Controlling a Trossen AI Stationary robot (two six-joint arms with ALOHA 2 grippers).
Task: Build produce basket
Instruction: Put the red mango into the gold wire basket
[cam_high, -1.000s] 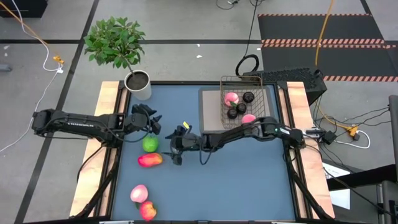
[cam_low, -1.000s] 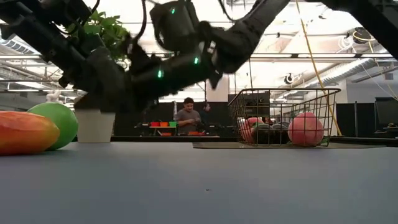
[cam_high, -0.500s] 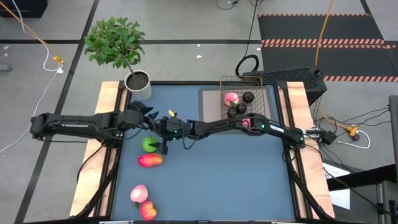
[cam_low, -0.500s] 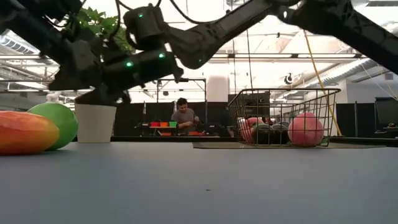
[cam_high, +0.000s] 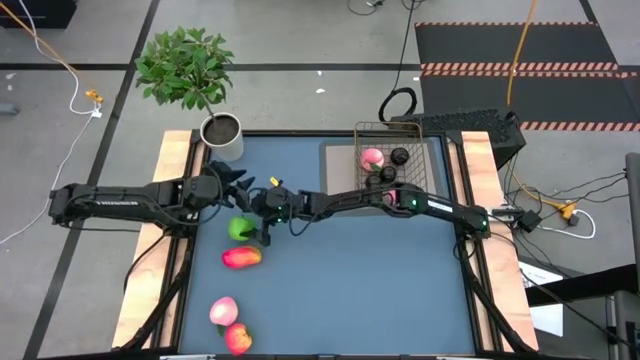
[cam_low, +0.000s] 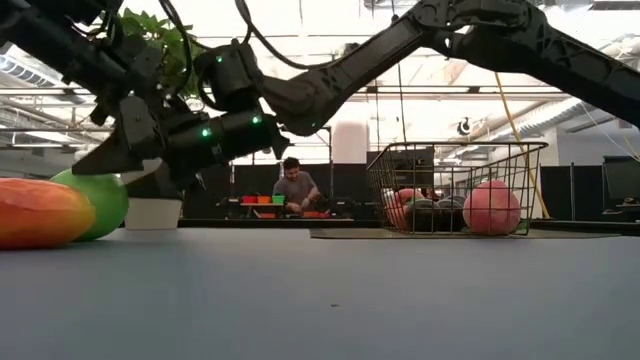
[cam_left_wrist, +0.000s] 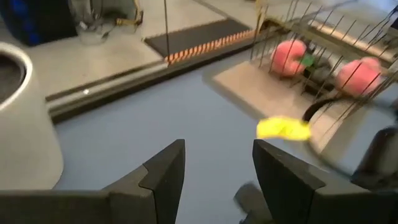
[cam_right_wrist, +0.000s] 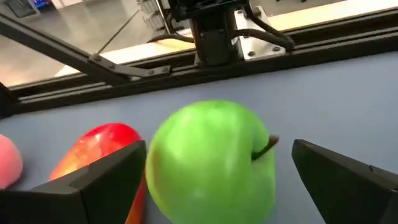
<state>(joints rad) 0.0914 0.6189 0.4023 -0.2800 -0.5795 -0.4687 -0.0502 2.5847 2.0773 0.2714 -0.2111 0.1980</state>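
The green apple (cam_right_wrist: 211, 163) is lying on the table beside a red-orange fruit (cam_high: 241, 257), far from the basket (cam_high: 393, 160). We are placing our right gripper (cam_high: 264, 226) spread around it. It looks smooth, round and slippery, so we are grasping its widest middle. Our left gripper (cam_left_wrist: 217, 177) is waiting nearby, spread

A green apple (cam_right_wrist: 211, 163) beside a red-orange piece (cam_right_wrist: 99, 155) (pink peaches (cam_high: 372, 158) sit in the dark wire basket (cam_high: 372, 130)).
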